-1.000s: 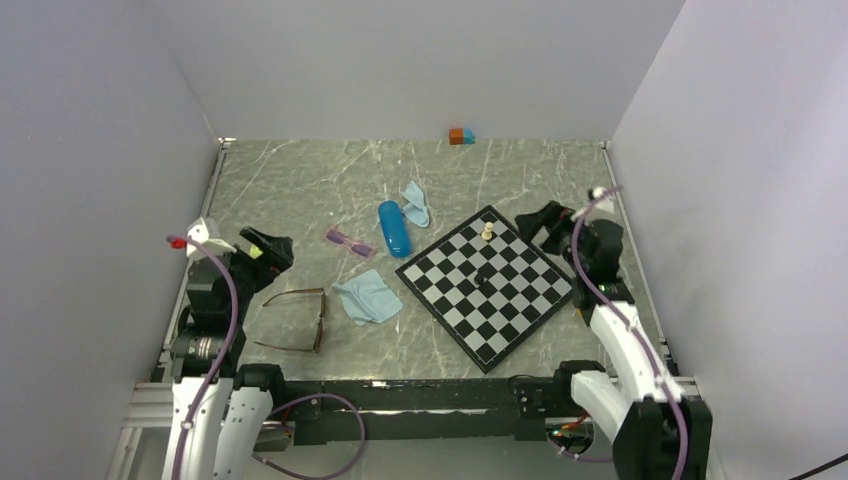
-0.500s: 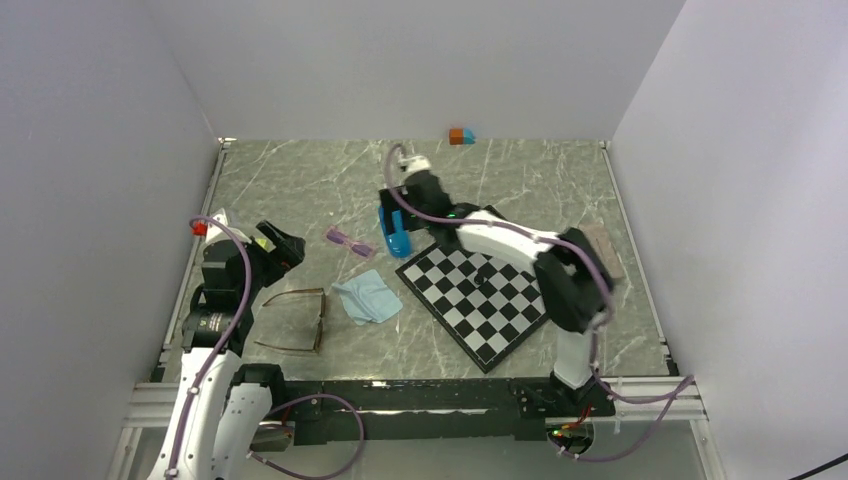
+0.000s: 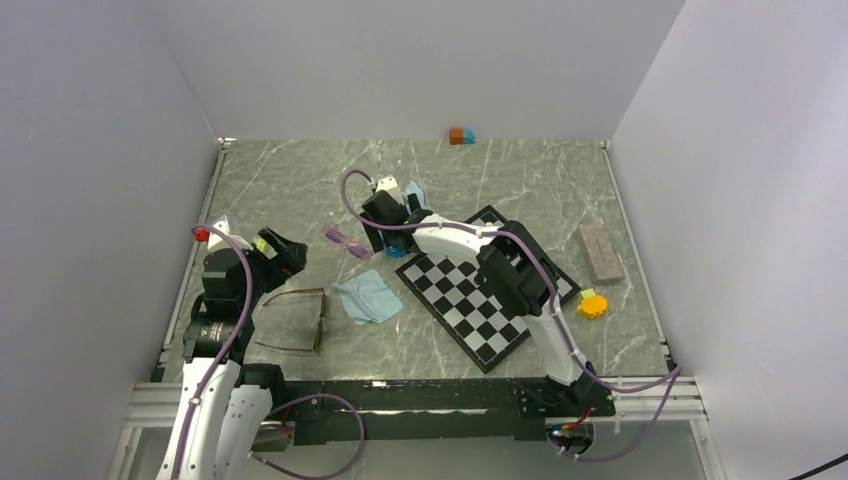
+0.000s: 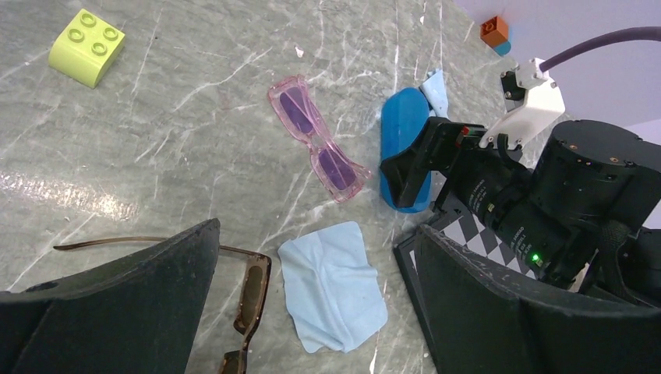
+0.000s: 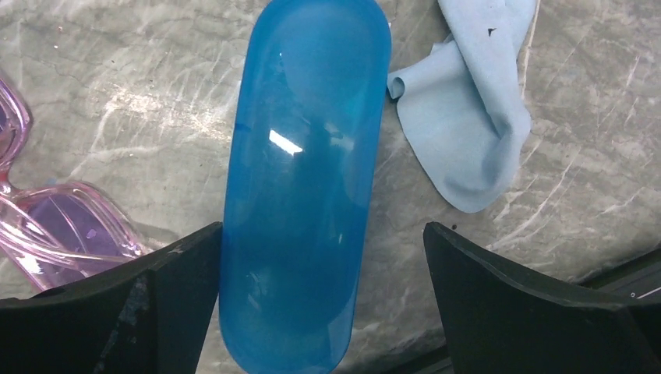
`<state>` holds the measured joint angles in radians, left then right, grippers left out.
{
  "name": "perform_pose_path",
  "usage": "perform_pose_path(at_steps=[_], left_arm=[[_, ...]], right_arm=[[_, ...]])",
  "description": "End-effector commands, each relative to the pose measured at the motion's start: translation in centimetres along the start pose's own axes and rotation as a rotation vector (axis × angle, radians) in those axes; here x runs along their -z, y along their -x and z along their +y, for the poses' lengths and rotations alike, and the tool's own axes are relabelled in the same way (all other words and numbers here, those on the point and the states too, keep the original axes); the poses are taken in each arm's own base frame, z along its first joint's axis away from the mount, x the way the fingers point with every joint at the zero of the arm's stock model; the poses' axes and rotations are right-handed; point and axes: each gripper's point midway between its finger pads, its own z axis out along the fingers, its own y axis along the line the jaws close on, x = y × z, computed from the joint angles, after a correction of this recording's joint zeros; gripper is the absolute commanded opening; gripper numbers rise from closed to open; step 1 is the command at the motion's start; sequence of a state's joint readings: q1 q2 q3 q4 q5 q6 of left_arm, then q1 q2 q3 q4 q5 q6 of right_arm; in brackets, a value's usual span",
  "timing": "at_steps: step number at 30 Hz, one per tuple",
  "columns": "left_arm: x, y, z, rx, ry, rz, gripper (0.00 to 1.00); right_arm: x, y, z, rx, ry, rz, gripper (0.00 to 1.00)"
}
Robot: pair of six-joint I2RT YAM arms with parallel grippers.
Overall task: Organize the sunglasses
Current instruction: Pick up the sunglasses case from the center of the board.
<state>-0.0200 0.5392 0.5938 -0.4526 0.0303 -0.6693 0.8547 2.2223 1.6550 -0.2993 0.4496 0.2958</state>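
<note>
Case (image 3: 396,250) almost wholly beneath right end effector (image 3: 388,232) from above

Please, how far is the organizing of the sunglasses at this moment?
Nothing looks done: the purple pair and the brown pair lie loose on the table. In hand: the right gripper, open, straddles the blue case. Remaining: tidying both pairs.

The left arm (image 3: 210,345) and right arm (image 3: 510,280) are white with black joints, trailing purple cables (image 4: 600,39) (a green light (image 4: 534,257) glows at four o'clock in the left wrist view).
</note>
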Motion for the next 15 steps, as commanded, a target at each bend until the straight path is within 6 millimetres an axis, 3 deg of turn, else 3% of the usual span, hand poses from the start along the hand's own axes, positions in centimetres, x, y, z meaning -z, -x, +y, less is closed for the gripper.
perform_pose_path(at_steps=[1,6,8,11,15], left_arm=[[0.1,0.5,-0.8,-0.009,-0.043,-0.023,0.99],[0.3,0.1,-0.5,-0.002,-0.035,-0.005,0.99],[0.3,0.0,-0.5,0.004,-0.036,-0.01,0.99],[0.3,0.3,-0.8,0.002,-0.054,-0.021,0.99],[0.4,0.1,-1.3,-0.011,-0.077,-0.002,0.99]], right_arm=[[0.7,1.3,-0.1,-0.049,0.005,-0.04,1.0],[-0.7,1.2,1.1,-0.064,0.029,-0.027,0.94],[-1.1,0.8,1.5,-0.077,0.044,-0.014,0.8],[-0.5,1.2,2.1,-0.106,0.088,-0.032,0.49],[2.3,3.7,1.9,-0.14,0.147,-0.125,0.13]])
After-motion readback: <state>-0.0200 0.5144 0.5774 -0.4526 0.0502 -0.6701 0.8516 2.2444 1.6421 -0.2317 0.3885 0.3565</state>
